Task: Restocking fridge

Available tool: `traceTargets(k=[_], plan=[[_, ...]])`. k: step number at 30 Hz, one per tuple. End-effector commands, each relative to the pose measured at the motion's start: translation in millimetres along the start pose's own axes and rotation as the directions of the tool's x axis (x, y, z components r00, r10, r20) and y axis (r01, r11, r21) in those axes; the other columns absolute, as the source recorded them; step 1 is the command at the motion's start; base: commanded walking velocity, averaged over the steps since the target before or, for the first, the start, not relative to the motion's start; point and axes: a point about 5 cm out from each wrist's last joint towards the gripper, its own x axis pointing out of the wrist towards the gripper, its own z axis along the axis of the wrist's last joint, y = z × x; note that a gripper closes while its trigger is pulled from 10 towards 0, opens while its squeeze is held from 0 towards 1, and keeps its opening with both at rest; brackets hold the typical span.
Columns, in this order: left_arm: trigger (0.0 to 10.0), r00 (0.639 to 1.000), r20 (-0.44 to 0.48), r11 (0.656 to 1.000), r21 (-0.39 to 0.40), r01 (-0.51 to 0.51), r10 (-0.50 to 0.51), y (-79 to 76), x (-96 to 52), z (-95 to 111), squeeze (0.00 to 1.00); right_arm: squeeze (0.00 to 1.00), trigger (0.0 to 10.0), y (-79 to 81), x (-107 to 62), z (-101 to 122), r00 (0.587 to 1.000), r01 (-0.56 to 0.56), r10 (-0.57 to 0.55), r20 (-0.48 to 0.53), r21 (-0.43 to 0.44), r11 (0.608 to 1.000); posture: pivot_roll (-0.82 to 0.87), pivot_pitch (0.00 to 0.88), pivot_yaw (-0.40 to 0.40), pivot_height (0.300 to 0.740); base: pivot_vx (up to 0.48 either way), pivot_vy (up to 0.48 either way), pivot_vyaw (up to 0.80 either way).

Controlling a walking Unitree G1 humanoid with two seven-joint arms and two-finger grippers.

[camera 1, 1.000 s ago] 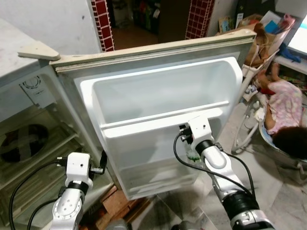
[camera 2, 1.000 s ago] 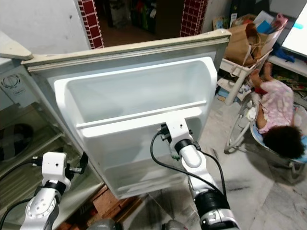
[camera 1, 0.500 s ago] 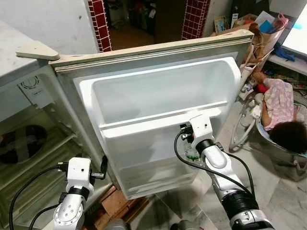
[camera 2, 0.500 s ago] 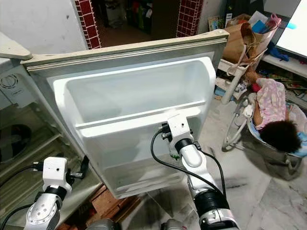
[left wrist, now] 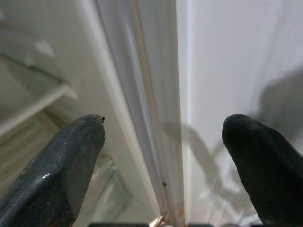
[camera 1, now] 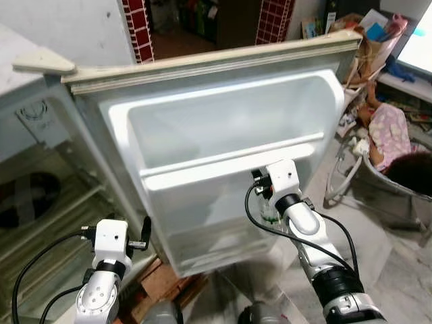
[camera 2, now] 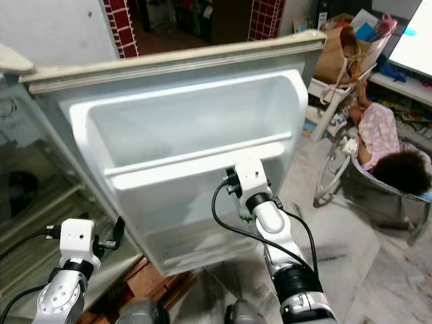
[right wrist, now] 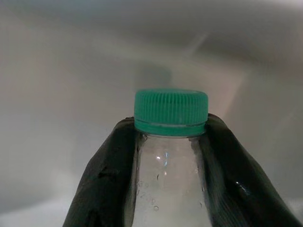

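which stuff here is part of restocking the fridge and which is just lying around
Part of the job:
- bottle, green cap, held in the right gripper
- fridge door, open, with its shelves
- fridge interior
- left gripper, open by the door's edge

Just lying about:
- paper bag
- bouncer seat with a person in it

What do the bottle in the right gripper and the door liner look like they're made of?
The bottle held by the right gripper looks like clear plastic: see-through wall with droplets, and a ribbed green cap, likely plastic too. The fridge door liner looks like moulded white plastic, smooth and slightly glossy, with rounded corners and a formed shelf rail.
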Motion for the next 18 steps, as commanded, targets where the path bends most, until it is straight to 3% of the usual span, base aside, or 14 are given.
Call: traceTargets(k=[1,18], plan=[[10.0,1.0,-0.013,1.0,0.006,0.003,-0.003,-0.2,-1.1,-1.5,0.0,0.0,10.0,0.2,1.3,6.8,0.999,0.002,-0.002,0.036,0.001,1.0,0.02,0.042,0.016,0.645,0.0,0.0,0.0],[10.0,1.0,0.002,1.0,0.016,0.008,-0.008,3.3,3.7,2.6,0.0,0.0,10.0,0.6,2.8,7.1,0.999,0.001,-0.001,0.039,-0.011,1.0,0.02,0.044,0.016,0.632,0.0,0.0,0.0]])
